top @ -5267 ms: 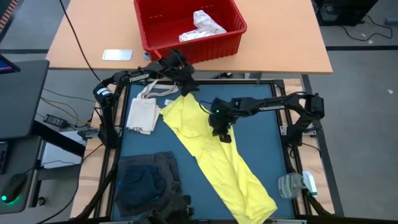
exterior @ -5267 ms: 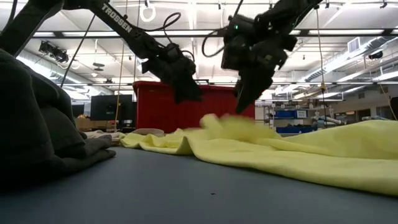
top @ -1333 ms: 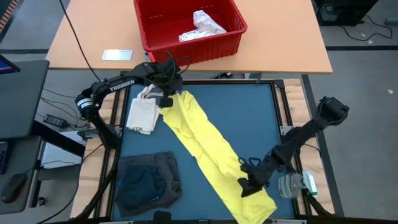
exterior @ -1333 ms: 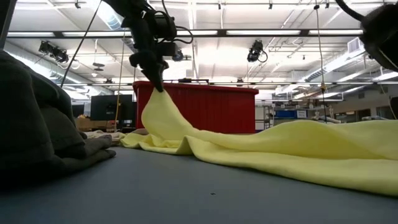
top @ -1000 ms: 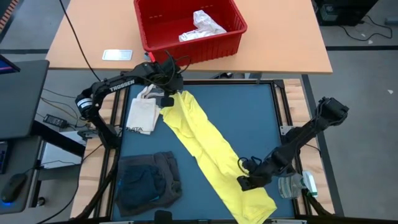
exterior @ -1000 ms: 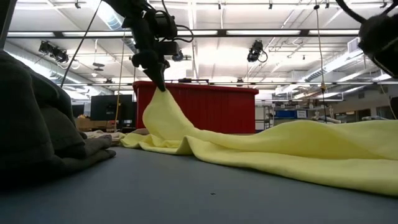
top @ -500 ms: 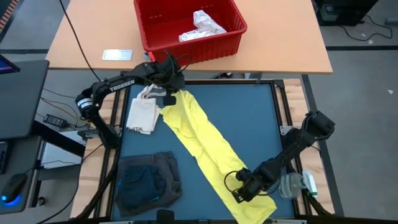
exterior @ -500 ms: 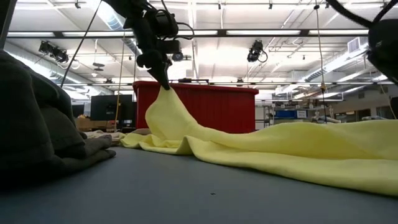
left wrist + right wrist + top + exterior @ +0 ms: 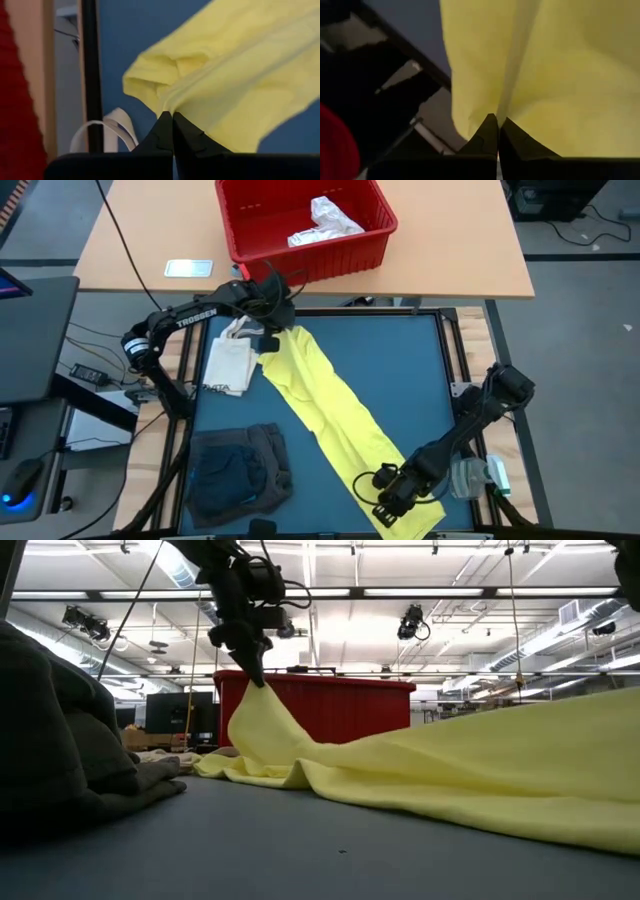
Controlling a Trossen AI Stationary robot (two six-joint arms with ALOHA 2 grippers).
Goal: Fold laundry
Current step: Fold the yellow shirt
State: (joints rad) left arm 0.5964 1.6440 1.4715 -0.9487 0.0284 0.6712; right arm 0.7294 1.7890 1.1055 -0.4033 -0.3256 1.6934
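Yellow garment (image 9: 335, 425) pinched at both ends, left gripper (image 9: 270, 340) clenched upper-centre, right gripper (image 9: 385, 502) clenched lower-right; likely next: lift one end over to fold.

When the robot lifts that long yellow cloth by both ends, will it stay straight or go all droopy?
Probably droopy. The yellow garment already sags between the left gripper and the right gripper, both pinched shut on it. It wrinkles and bunches at the left pinch, so it looks soft and floppy. It likely feels light, since a small pinch holds a corner up.
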